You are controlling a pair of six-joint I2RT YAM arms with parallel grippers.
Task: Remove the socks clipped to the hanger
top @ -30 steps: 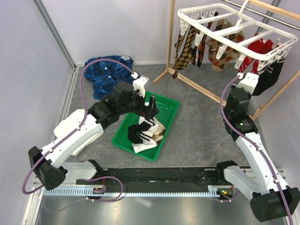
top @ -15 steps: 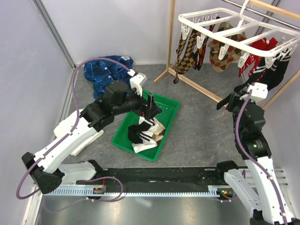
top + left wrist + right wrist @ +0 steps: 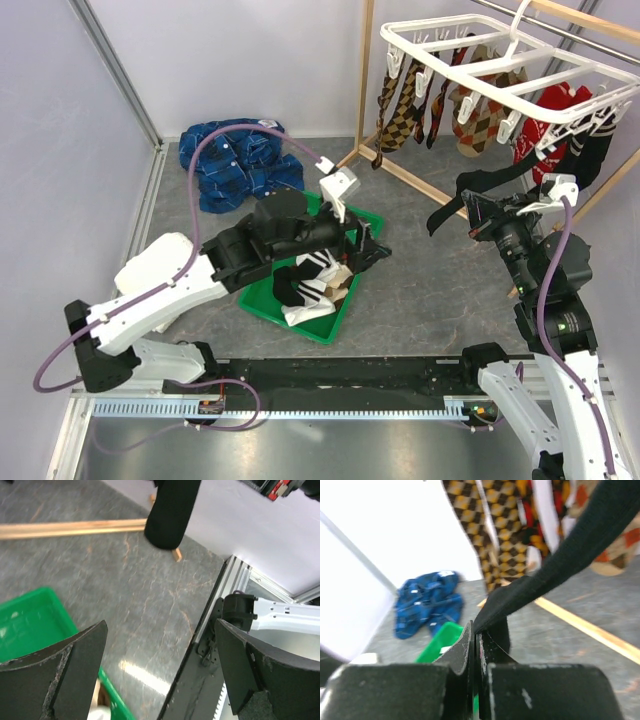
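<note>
Since the previous frame the right gripper (image 3: 474, 630) has drawn back and up from the hanger (image 3: 470, 75), its fingers clamped on a black sock (image 3: 570, 555). The left gripper (image 3: 160, 650) has swung right to the far end of the green tray (image 3: 268, 312), fingers apart and holding nothing. The tray holds loose socks (image 3: 312, 285): striped white, black and tan. The argyle socks (image 3: 400, 105) and red socks (image 3: 545, 112) hang clipped to the hanger.

A robotics lab cell: white panel walls (image 3: 250, 60), aluminium framing (image 3: 118, 75), a perforated mounting rail (image 3: 330, 405).
</note>
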